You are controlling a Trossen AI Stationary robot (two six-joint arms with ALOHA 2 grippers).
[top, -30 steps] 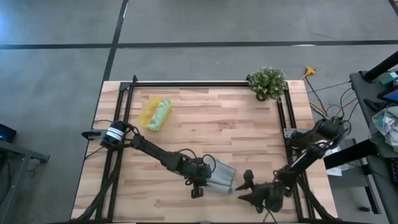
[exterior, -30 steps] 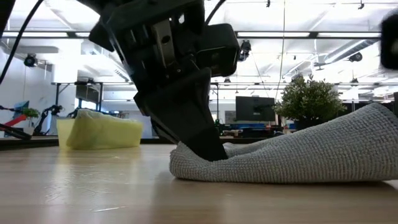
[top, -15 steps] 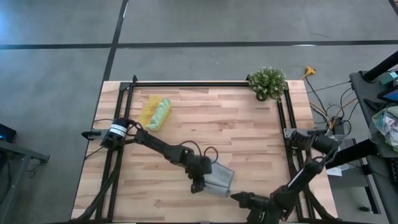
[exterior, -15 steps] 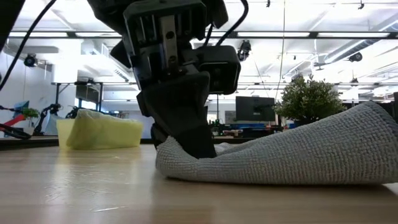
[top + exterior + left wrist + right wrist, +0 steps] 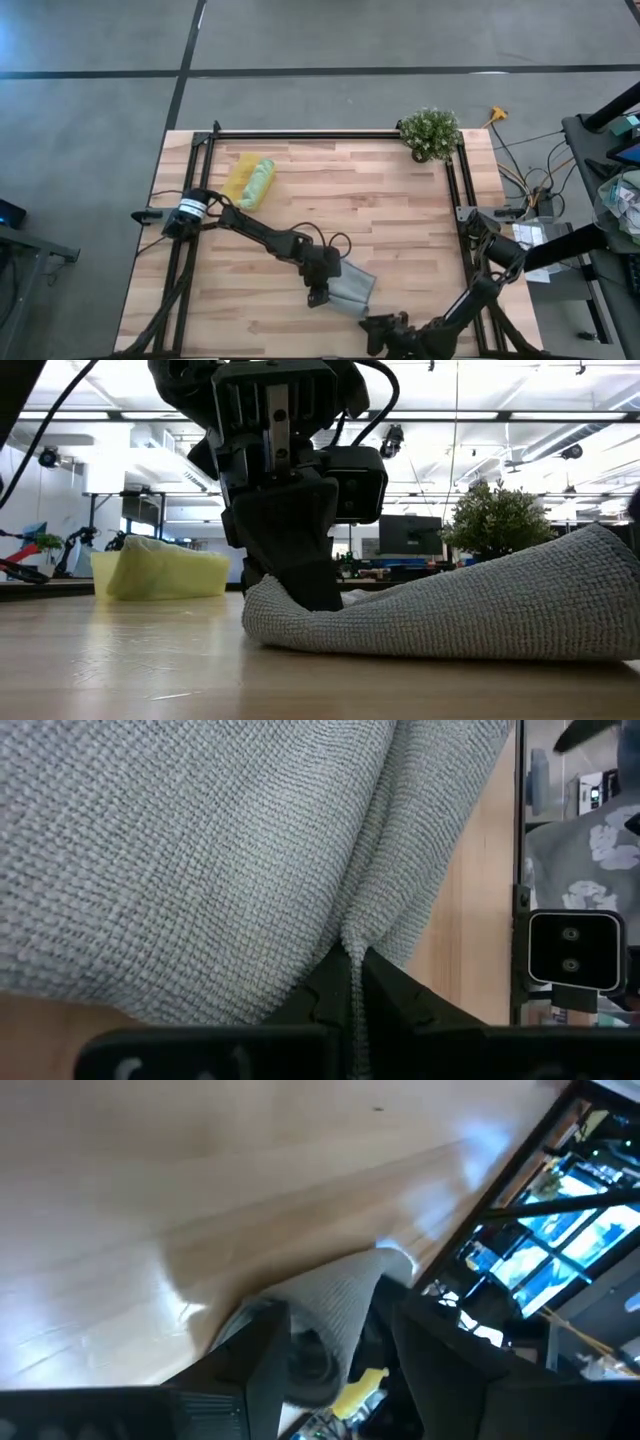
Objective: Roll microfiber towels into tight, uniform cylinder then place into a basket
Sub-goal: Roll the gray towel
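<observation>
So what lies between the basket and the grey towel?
Wooden tabletop with the left arm reaching across it, in the high view, between the basket and the grey towel.

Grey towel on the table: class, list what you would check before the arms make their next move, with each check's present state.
1. Left claw pinching the grey towel's edge: ok.
2. Right claw open, at the table's near edge beside the towel: ok.
3. Towel rolled into a cylinder: not ok, lies loosely folded.
4. Green towel in the yellow basket: ok.
5. Room left in the basket: cannot tell.
</observation>
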